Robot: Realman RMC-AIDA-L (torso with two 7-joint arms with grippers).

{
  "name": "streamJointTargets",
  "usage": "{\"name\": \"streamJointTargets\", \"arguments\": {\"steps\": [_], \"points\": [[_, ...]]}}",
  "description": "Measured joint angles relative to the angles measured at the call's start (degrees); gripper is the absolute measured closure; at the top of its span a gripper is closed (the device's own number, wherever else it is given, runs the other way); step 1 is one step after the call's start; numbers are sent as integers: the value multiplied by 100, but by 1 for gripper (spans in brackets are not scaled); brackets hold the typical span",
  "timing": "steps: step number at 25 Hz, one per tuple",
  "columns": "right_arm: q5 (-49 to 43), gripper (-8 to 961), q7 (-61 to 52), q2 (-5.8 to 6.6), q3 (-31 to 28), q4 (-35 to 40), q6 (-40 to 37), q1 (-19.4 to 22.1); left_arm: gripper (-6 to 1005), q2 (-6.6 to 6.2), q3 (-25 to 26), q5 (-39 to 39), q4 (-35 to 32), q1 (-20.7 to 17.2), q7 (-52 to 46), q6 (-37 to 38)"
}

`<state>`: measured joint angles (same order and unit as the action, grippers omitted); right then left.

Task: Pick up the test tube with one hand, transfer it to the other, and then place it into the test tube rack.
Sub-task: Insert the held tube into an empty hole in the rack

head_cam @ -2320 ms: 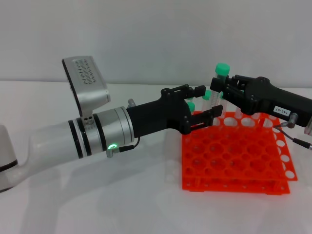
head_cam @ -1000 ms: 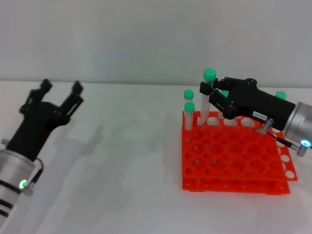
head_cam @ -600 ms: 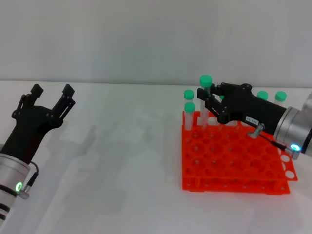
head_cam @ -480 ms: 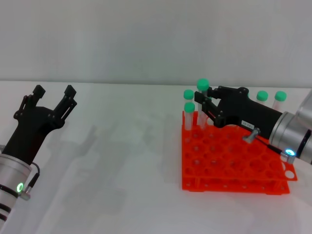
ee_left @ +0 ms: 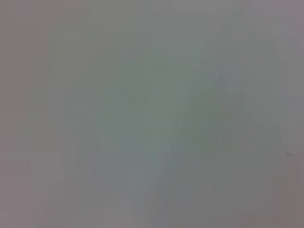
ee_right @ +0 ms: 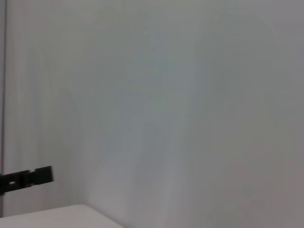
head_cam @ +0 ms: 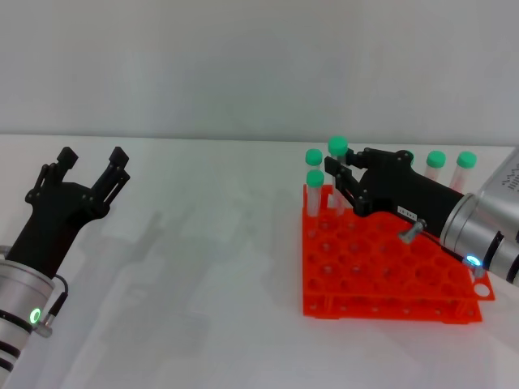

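Observation:
The orange-red test tube rack (head_cam: 389,263) stands on the white table at the right. My right gripper (head_cam: 337,180), on the arm with the blue light, is shut on a green-capped test tube (head_cam: 337,147) and holds it upright over the rack's back left corner. The tube's lower end is at the back row of holes; how deep it sits is hidden. My left gripper (head_cam: 91,160), on the arm with the green light, is open and empty, raised at the far left. Neither wrist view shows the tube or the rack.
Other green-capped tubes stand in the rack: two at the back left (head_cam: 315,180), four along the back to the right (head_cam: 437,160), two of them mostly hidden behind my right gripper. White table (head_cam: 203,267) lies between the arms. The right wrist view shows a pale wall and a black piece (ee_right: 26,178).
My right gripper has moved left and down with the tube, lowering it to the rack's back row. My left arm has drawn back to the far left and stays open.

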<state>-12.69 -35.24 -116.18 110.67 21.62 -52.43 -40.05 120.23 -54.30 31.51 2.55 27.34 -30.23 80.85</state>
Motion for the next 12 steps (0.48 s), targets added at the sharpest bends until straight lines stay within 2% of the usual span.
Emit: {"name": "streamJointTargets", "arguments": {"steps": [6, 12], "points": [[1134, 755, 579, 0, 708, 9, 264, -23, 109, 0, -7, 5, 8, -7, -6, 0], [1301, 755, 624, -1, 886, 37, 348, -38, 109, -4, -2, 5, 9, -15, -9, 0]]}}
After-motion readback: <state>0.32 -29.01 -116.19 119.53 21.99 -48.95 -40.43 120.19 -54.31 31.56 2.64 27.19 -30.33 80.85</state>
